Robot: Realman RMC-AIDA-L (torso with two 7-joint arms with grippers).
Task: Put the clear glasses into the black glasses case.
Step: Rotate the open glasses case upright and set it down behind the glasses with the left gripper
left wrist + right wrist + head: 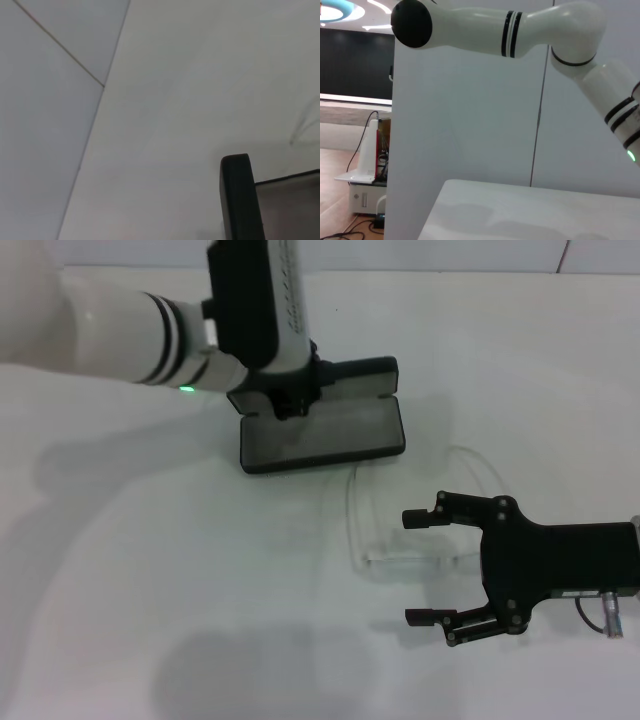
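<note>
The black glasses case (320, 435) lies open on the white table, grey lining up and its lid (360, 375) standing at the back. My left gripper (288, 405) is down at the middle of the case's rear edge. The left wrist view shows the case's black rim (240, 195) and a bit of lining. The clear glasses (400, 545) lie on the table in front of and to the right of the case. My right gripper (410, 567) is open beside them, and in the head view the lens's right end falls between its fingers. The gripper is some way above the table.
The white table (150, 570) stretches wide to the left and front of the case. A wall stands behind the table's far edge (450, 265). The right wrist view shows the left arm (520, 25), a white panel and part of the table.
</note>
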